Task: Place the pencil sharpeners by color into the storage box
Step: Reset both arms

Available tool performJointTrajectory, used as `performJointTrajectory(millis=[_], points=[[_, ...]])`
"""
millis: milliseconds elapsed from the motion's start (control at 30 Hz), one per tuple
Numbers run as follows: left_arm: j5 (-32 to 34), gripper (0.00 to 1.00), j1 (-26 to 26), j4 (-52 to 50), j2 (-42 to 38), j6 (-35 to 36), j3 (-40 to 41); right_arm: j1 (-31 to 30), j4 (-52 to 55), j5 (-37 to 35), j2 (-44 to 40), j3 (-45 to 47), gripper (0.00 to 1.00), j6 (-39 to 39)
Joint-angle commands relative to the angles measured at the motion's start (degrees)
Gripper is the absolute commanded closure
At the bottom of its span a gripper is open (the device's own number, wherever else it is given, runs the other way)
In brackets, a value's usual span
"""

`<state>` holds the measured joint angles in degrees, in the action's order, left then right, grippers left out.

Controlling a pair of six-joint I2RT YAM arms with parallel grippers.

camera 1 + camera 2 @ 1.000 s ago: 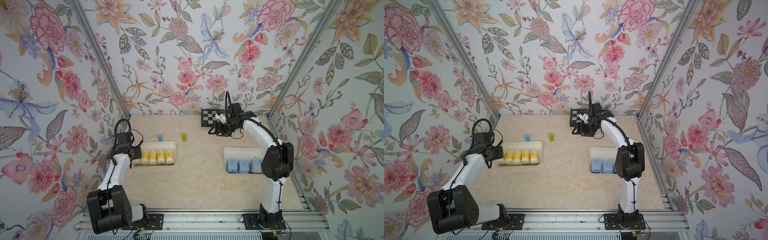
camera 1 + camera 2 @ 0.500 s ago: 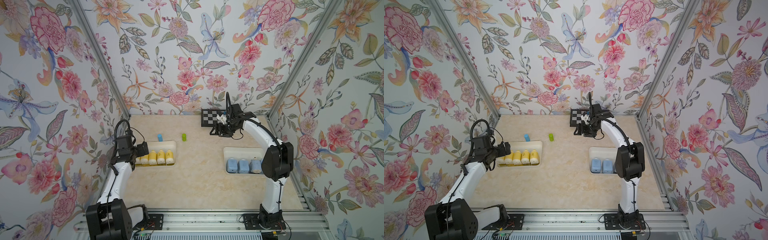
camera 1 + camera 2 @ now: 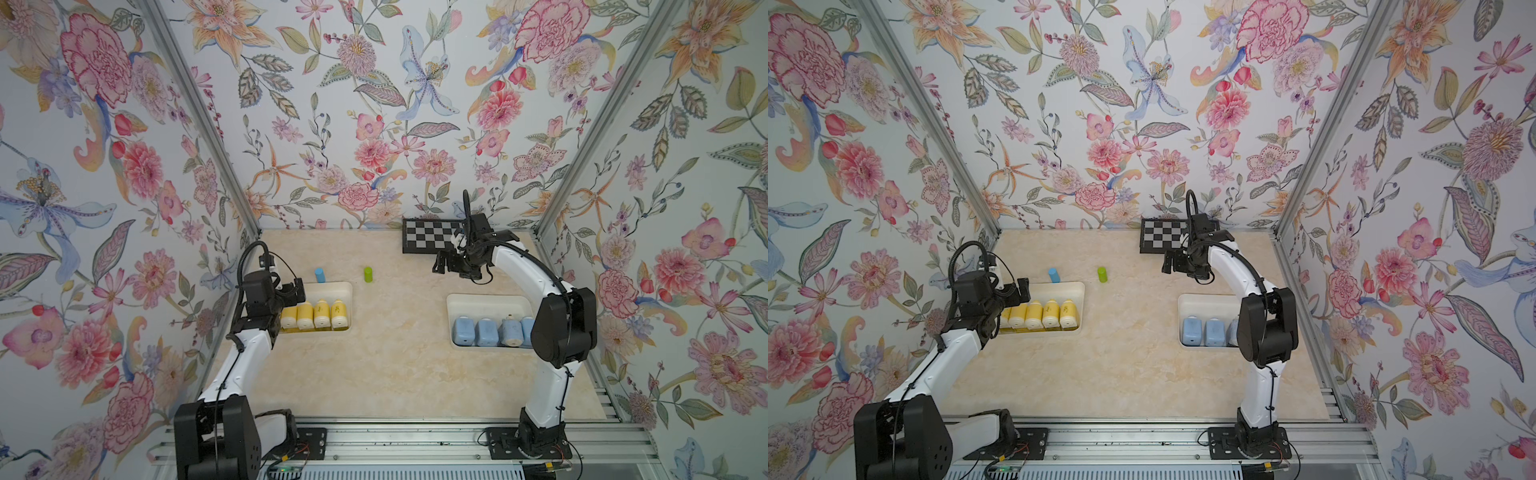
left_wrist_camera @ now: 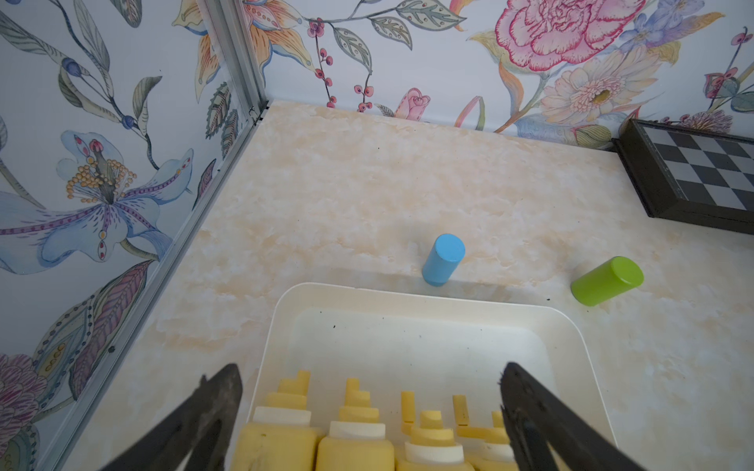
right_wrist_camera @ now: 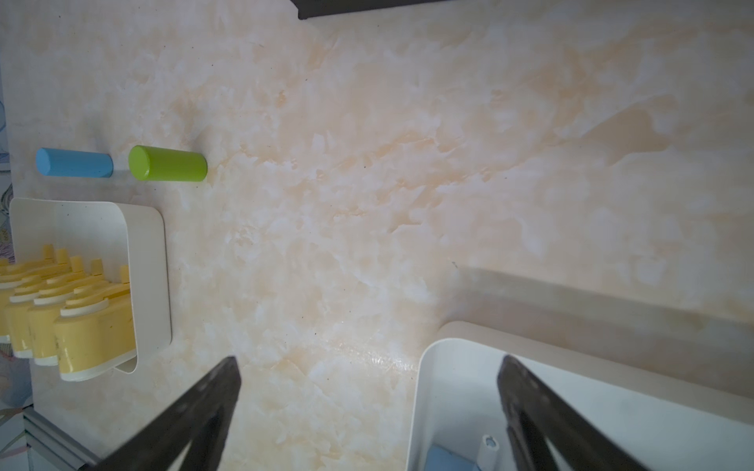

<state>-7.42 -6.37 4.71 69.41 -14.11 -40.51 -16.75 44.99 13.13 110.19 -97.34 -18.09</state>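
yellow sharpeners (image 3: pixel 322 313) rowed in L tray (image 3: pixel 332 286), blue sharpeners (image 3: pixel 476 331) in R tray (image 3: pixel 490 301): one colour per box, packed side by side to fit, so sort looks done. L gripper (image 4: pixel 367 373) over yellow row, R gripper (image 5: pixel 367 363) off nr chessboard (image 3: pixel 430 241); both jaws spread full, nothing held. blue cyl (image 3: pixel 319 274) + green cyl (image 3: pixel 368 274) loose on table (image 3: pixel 395 353), not sharpeners.

- Left arm (image 3: pixel 245 357), right arm (image 3: pixel 548 386): glossy white links, bulky black joint housings.
- Thin black cable (image 3: pixel 562 397) runs along each white link; thicker black hose (image 3: pixel 466 208) loops above each wrist.
- Left gripper (image 4: pixel 369 373), right gripper (image 5: pixel 367 362): dark tapered jaws, scuffed grey at edges.
- Black base plates (image 3: pixel 528 442), screwed down, thin red wires (image 3: pixel 559 453) trailing beside.
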Motion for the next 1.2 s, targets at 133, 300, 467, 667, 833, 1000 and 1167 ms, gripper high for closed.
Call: performJointTrajectory(millis=[133,300,467,667,833,1000,1167], points=[[3.2,0.01,0.5,8.0,6.8,1.3,-1.8,4.4,-9.9,-8.3,-9.5,9.9,0.0,-3.8],[4.8,0.01,0.6,13.5,9.3,2.8,-0.9,5.6,-13.6,-17.5,-13.8,14.7,0.0,-5.1],[6.4,0.01,0.6,22.6,7.7,5.8,4.1,5.6,-24.9,-20.8,-20.5,22.5,0.0,-1.8],[9.0,0.0,0.5,32.0,2.9,8.3,11.5,4.6,-57.7,-24.6,-35.0,45.8,0.0,10.5],[10.3,0.01,0.4,38.9,3.0,7.7,16.1,4.6,-65.5,-29.0,-37.8,54.6,0.0,13.9],[10.5,0.01,0.4,46.9,5.7,6.2,19.6,4.9,-66.3,-27.8,-36.4,56.3,0.0,13.3],[11.6,0.0,0.6,55.1,9.4,5.6,22.7,5.7,-69.2,-28.4,-35.2,58.7,0.0,13.3]])
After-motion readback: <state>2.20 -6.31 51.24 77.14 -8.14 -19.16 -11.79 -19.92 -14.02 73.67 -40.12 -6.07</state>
